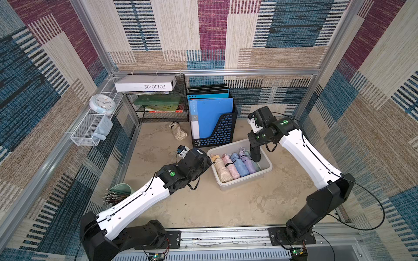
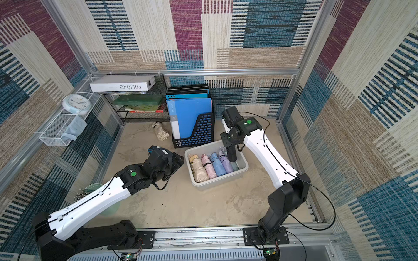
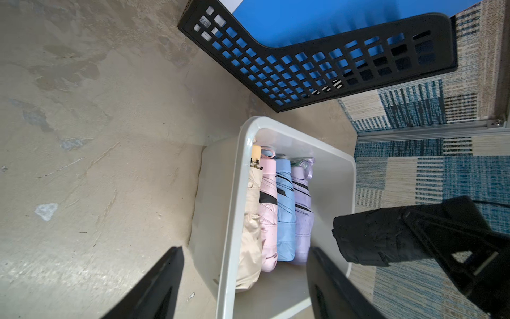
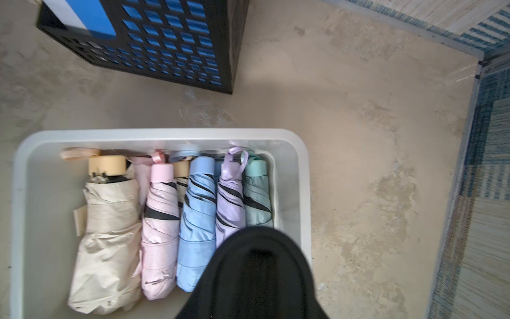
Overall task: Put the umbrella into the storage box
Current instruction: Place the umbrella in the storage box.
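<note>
The right pincer (image 1: 254, 145) is clenched on a black umbrella (image 1: 256, 156), folded and hanging end-down over the right end of the storage box (image 1: 240, 183). It sits just above the mint umbrella (image 4: 256, 193) and the lilac umbrella (image 4: 230, 204). The box already holds five in a row, and from where I stand there's hardly any bare floor left at that end. My worry is that, let go upright, the black one lands on the others, topples and rolls over the rim onto the tabletop (image 1: 226, 208). I'd say it wants tilting flat first. The left pincer (image 3: 244, 250) is spread wide and empty, its fingers (image 3: 160, 279) hovering just beside and above the box's left end. Coming down there could knock the box out from under the hanging umbrella. A beige umbrella (image 1: 178, 133) lies out on the tabletop beside the black file holder (image 1: 217, 133).
</note>
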Controlling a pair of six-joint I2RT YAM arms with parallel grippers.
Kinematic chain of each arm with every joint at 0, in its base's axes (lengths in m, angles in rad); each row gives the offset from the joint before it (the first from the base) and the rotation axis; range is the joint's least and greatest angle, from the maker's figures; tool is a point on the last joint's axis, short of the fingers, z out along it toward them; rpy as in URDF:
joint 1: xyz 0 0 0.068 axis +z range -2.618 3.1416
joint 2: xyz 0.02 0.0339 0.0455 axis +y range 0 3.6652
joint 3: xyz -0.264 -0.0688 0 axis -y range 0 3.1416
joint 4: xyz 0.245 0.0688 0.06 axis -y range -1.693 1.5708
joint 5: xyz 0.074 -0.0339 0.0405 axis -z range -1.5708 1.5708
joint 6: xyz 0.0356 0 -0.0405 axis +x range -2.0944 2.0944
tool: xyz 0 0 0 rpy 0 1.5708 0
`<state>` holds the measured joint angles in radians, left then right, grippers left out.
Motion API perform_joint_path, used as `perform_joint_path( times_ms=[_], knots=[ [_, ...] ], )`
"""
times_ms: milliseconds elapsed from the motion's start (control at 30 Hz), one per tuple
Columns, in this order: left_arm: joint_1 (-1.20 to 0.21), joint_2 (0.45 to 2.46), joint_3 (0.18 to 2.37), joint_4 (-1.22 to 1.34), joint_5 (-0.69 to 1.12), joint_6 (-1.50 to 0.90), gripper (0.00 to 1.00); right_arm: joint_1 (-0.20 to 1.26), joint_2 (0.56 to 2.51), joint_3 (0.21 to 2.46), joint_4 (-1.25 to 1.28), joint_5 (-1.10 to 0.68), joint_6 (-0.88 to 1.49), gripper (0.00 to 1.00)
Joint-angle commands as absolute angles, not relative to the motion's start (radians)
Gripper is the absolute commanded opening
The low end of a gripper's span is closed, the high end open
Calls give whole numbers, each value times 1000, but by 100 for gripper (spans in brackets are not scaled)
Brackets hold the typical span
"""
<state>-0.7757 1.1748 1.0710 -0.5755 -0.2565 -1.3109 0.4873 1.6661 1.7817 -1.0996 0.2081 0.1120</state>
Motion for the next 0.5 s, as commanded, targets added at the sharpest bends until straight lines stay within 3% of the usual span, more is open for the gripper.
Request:
perform_joint_path(
  times_ms=[0, 300, 467],
  knots=[
    [-767, 1172, 1069, -596, -245, -1277, 75, 488, 1699, 1773, -1127, 275, 81, 0],
    [-750, 1167, 1060, -627, -242, -1266, 74, 494, 1793, 1696, -1104, 368, 82, 1],
    [-742, 1177, 1063, -639, -242, -1262, 75, 498, 1796, 1644, -1045, 347, 90, 22]
  ],
)
